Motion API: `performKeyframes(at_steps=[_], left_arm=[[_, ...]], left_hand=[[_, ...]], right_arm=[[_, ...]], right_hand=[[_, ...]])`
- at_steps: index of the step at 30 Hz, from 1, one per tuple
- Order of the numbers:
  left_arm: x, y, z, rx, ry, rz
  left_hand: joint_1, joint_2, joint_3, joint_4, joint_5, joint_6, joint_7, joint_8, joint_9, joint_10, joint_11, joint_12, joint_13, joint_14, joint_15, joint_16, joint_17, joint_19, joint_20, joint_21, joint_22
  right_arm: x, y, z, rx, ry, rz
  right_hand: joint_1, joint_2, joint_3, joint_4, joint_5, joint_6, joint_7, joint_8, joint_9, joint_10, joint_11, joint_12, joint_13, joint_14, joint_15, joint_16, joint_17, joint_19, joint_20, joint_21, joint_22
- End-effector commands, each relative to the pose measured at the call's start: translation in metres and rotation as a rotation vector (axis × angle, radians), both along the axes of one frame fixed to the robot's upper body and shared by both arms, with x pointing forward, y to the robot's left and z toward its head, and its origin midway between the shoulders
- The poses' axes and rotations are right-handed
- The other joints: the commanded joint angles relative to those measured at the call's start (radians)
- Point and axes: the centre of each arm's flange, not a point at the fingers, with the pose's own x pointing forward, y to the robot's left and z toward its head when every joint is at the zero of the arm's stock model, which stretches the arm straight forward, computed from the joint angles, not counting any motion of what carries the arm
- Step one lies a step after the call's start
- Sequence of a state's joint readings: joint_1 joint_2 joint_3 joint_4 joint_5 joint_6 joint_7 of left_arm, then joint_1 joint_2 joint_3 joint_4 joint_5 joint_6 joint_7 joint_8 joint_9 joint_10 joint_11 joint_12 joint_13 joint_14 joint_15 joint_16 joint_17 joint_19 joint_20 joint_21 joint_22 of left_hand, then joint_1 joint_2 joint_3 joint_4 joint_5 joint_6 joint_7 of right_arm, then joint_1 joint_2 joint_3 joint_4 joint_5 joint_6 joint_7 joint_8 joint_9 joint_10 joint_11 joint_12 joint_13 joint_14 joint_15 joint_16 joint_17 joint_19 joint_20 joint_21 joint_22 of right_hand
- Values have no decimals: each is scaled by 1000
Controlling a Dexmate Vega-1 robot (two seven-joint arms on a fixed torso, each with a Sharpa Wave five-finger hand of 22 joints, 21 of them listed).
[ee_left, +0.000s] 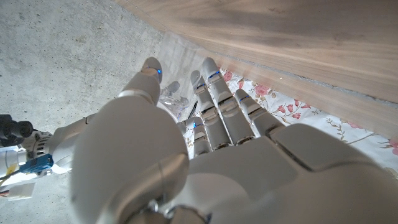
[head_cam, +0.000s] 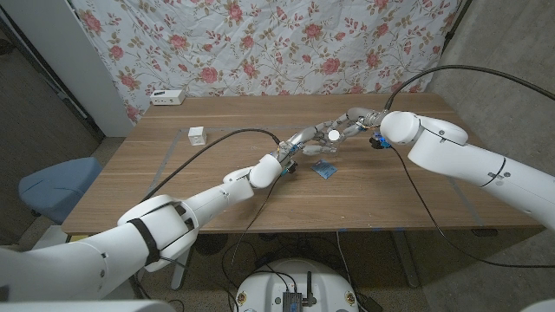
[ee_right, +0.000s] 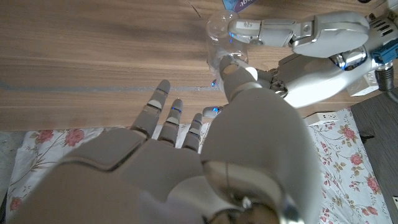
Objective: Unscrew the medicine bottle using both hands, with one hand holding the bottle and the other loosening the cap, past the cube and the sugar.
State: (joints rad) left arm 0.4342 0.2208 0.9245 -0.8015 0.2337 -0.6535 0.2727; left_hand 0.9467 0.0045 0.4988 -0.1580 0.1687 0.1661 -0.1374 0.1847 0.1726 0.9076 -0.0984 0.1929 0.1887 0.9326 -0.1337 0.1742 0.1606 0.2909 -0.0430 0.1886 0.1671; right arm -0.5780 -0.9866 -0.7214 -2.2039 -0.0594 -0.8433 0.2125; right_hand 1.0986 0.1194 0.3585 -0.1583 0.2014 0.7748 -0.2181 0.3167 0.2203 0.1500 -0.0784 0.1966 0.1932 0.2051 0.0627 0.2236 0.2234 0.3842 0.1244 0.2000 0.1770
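In the head view my two hands meet over the middle of the wooden table [head_cam: 173, 186]. My left hand [head_cam: 299, 146] holds the clear medicine bottle [head_cam: 323, 137] above the table, thumb on one side and fingers on the other [ee_left: 171, 98]. The right wrist view shows the bottle [ee_right: 219, 34] in the left hand [ee_right: 298, 37]. My right hand [head_cam: 354, 120] is at the bottle's capped end with its fingers [ee_right: 163, 102] spread and its thumb tip close to the bottle. Whether it touches, I cannot tell. The blue sugar packet [head_cam: 325, 170] lies under the hands. The white cube [head_cam: 197, 134] sits far to the left.
A white power strip [head_cam: 166, 97] lies at the table's back left corner. A floral cloth hangs behind the table. A blue chair [head_cam: 56, 186] stands off the left side. Black cables run along both arms over the tabletop.
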Motion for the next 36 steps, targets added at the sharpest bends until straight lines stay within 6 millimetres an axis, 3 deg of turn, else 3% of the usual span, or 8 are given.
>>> performKeyframes(at_steps=[1, 36], left_arm=[[-4, 1, -2, 2, -4, 0], [-7, 1, -2, 1, -15, 5]], left_hand=[[7, 9, 14, 5, 5, 5, -4, -1, 1, 70, -69, 4, 2, 11, -80, 1, 3, 6, -119, -2, 0], [11, 9, 15, 3, 6, 6, -5, -1, 1, 72, -70, 5, 3, 11, -82, 2, 3, 6, -117, -2, 0]], right_arm=[[-7, -3, 0, 26, -2, 19], [-15, -15, -1, 103, -15, 42]], right_hand=[[-8, 4, -2, 3, -6, 7, -3, 0, 2, 7, 5, 2, 2, 4, 3, 5, 0, 8, 7, 6, 2], [-28, -9, -20, 4, -8, 22, -1, -8, -2, 25, 28, 7, 2, 19, 12, 12, 0, 31, 17, 13, 1]])
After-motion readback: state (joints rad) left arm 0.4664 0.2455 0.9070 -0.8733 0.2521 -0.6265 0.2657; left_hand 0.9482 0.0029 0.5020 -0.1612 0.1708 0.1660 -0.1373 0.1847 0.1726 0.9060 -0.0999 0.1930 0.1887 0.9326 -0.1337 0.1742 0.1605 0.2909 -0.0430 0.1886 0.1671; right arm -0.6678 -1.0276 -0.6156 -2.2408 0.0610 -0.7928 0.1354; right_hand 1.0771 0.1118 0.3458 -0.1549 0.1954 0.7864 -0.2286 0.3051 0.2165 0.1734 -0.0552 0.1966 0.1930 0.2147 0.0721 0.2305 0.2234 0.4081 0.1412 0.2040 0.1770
